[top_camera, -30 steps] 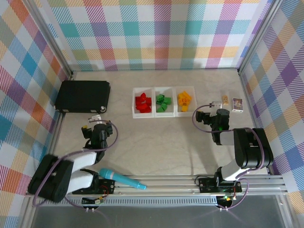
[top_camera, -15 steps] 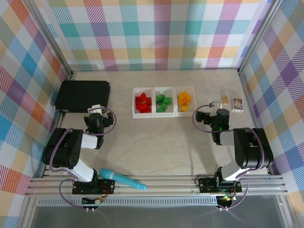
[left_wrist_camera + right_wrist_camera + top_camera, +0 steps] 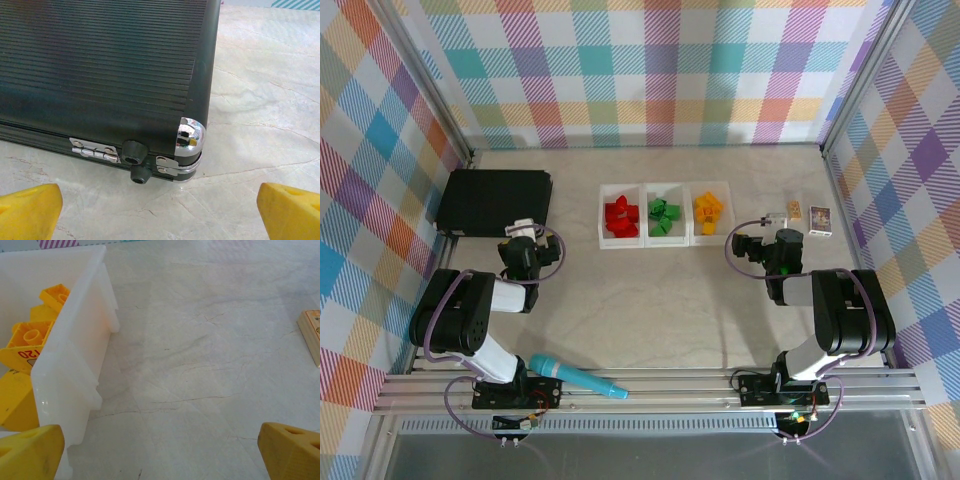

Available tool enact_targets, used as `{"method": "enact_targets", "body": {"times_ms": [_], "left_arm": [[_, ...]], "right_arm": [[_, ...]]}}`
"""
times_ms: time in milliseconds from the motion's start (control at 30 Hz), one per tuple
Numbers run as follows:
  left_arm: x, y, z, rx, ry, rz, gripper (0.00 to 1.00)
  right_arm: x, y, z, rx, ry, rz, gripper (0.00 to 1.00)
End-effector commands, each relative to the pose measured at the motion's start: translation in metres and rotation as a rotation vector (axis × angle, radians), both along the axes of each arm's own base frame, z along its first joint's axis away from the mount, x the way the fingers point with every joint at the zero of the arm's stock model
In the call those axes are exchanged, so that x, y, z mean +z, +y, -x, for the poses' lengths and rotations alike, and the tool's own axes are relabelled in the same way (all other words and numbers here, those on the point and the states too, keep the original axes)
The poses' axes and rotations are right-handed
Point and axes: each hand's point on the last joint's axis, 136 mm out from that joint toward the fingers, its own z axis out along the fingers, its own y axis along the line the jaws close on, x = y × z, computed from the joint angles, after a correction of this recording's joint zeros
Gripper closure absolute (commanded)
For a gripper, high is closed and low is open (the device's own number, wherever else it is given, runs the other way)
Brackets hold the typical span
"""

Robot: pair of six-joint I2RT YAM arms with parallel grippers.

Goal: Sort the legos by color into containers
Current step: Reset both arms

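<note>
Three white bins [image 3: 644, 212] stand joined in a row at mid-table. Red legos [image 3: 620, 213] fill the left bin, green legos [image 3: 665, 214] the middle, yellow legos [image 3: 708, 207] the right. In the right wrist view the yellow legos [image 3: 30, 337] lie behind the bin's white wall [image 3: 75, 350], left of my right gripper [image 3: 160, 450]. That gripper [image 3: 778, 228] is open over bare table. My left gripper [image 3: 523, 232] is open too, its yellow fingertips [image 3: 27, 212] wide apart, facing the near right corner of the black case [image 3: 100, 65].
The flat black case [image 3: 495, 202] lies at the left. Two small printed cards [image 3: 819, 219] sit right of the bins, one at the right wrist view's edge [image 3: 311, 335]. A teal pen-shaped tool [image 3: 578, 378] lies by the arm bases. Checked walls enclose the table.
My left arm has swung forward and its gripper has moved up to the black case's near corner. The right arm has not moved.
</note>
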Motion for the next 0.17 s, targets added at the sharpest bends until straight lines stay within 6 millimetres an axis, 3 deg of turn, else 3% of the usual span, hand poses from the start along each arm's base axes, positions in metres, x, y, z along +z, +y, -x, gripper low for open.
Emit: {"method": "enact_targets", "body": {"times_ms": [0,133], "left_arm": [[0.0128,-0.0044,-0.0080,-0.017,-0.045,0.011,0.00],[0.0128,-0.0043,-0.0080,-0.017,-0.045,0.011,0.01]], "right_arm": [[0.0160,0.0012,-0.0089,0.017,-0.051,-0.002,0.01],[0.0169,0.0017,-0.0080,0.021,-0.057,-0.001,0.01]]}}
